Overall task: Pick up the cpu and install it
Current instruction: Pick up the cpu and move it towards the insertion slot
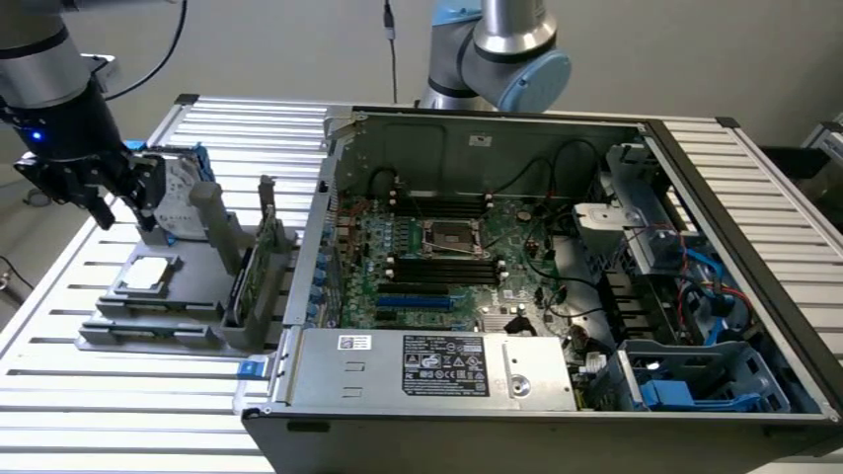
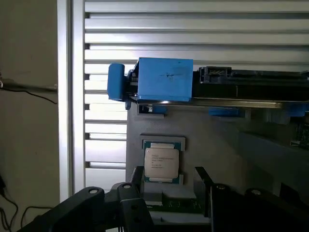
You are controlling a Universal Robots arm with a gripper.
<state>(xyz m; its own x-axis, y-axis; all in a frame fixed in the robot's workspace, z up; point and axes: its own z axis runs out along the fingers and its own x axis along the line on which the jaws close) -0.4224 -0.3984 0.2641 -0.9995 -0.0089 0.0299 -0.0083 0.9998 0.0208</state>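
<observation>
The cpu (image 1: 145, 275), a small square chip with a silvery top, lies flat in a recess of the grey holder (image 1: 197, 321) on the slatted table, at the exterior view's left. My gripper (image 1: 125, 219) hangs a little above and behind it, open and holding nothing. In the wrist view the cpu (image 2: 161, 163) lies in a green-edged seat, just beyond my gripper (image 2: 169, 180), whose dark fingers (image 2: 203, 179) stand apart. The dark metal-framed socket (image 1: 448, 237) sits in the middle of the motherboard inside the open computer case (image 1: 737, 257).
A hard drive with a blue bracket (image 1: 178, 197) (image 2: 161, 79) stands upright in the holder right beside my gripper. Green cards (image 1: 270, 262) stand on edge between the holder and the case. A second robot arm base (image 1: 507, 59) rises behind the case.
</observation>
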